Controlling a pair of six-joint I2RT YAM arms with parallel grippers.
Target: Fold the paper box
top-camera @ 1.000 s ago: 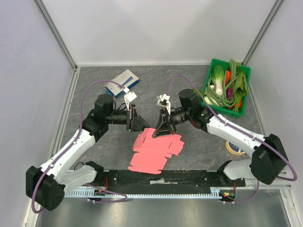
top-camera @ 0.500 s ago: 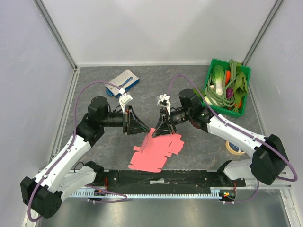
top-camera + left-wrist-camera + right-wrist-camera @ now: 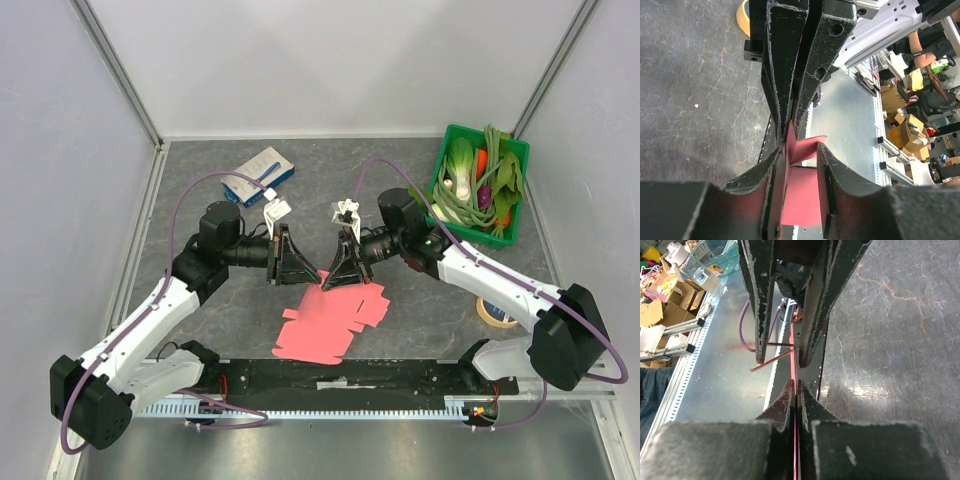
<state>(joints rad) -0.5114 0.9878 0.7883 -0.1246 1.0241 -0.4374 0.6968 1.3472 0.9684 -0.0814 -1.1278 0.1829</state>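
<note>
The pink-red paper box (image 3: 330,322) is held up as a flat blank above the table's near middle, with its far corner lifted. My right gripper (image 3: 328,282) is shut on that lifted edge. In the right wrist view the card (image 3: 793,371) shows edge-on, running into the shut right gripper (image 3: 795,385). My left gripper (image 3: 310,276) faces it from the left. In the left wrist view the left gripper (image 3: 802,150) is open, with a pink flap (image 3: 802,200) standing between its fingers. I cannot tell whether they touch the flap.
A white-and-blue box (image 3: 258,172) lies at the back left. A green crate (image 3: 437,188) of vegetables stands at the back right. A tape roll (image 3: 497,312) sits by the right arm. A black strip (image 3: 400,375) runs along the near edge.
The left gripper moved only slightly, staying by the paper's raised corner. The paper's far-left corner has lifted. The right gripper has held still.
</note>
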